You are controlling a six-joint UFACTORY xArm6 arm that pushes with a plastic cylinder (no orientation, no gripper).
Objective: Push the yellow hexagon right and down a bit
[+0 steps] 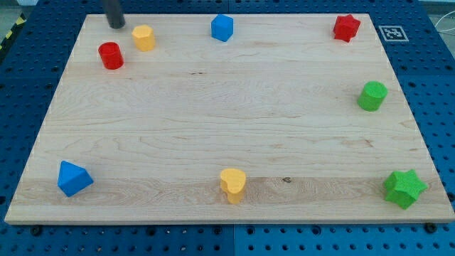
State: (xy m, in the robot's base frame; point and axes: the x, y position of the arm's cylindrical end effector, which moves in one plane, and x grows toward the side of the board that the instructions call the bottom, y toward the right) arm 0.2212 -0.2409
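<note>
Eight blocks sit on the board (two each): red, yellow, blue and green.

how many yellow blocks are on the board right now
2: the yellow hexagon near the view's top left, just right of my tip, and a yellow heart-like block at bottom centre. None looks hidden.

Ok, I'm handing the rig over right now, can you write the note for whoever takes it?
My tip sits at the board's top-left, just up-left of the yellow hexagon, not clearly touching it.
The red cylinder lies down-left of the hexagon; the blue block lies further to its right along the top edge.
Done: tip seems lined up behind the hexagon.
Left: push it right and slightly down, short of the blue block.
</note>
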